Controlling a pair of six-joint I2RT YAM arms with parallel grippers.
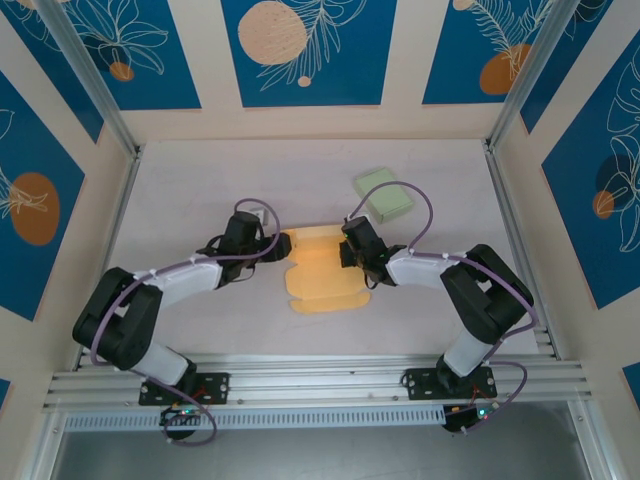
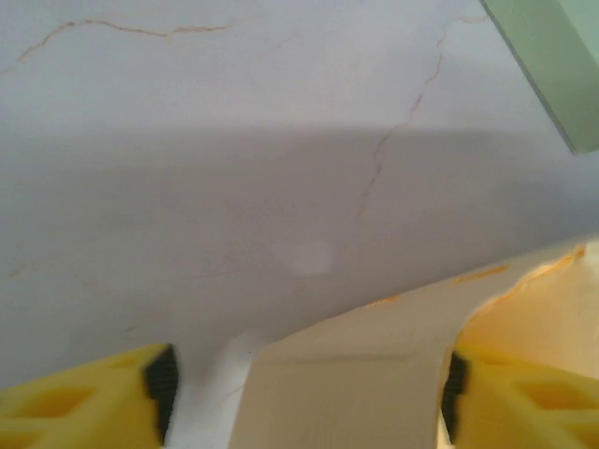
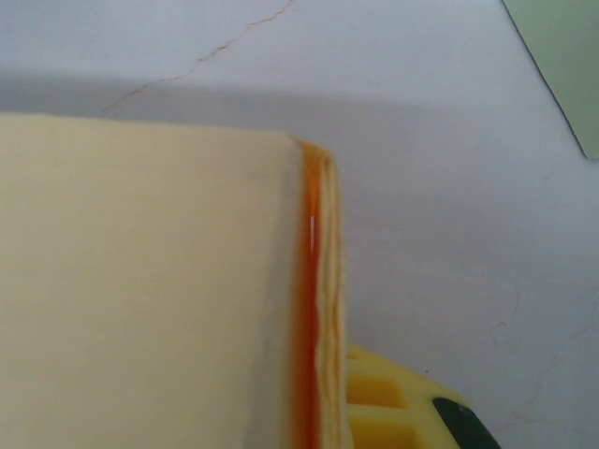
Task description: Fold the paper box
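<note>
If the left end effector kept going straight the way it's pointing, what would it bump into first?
Most likely the pale yellow flat paper box: one flap lies between the left end effector's open yellow fingers. Beyond it there is bare white table, though depth is hard to judge.

matt cream paper box [image 1: 320,278], glossy orange edge [image 3: 307,281], matt cracked table [image 1: 200,180]

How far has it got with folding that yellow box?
Early days. The paper box lies mostly flat on the table; no walls stand. In hand: the right claw is shut on its right edge, where a flap looks doubled over, and the left claw gapes open around the left flap. Left: nearly all the folds.
</note>
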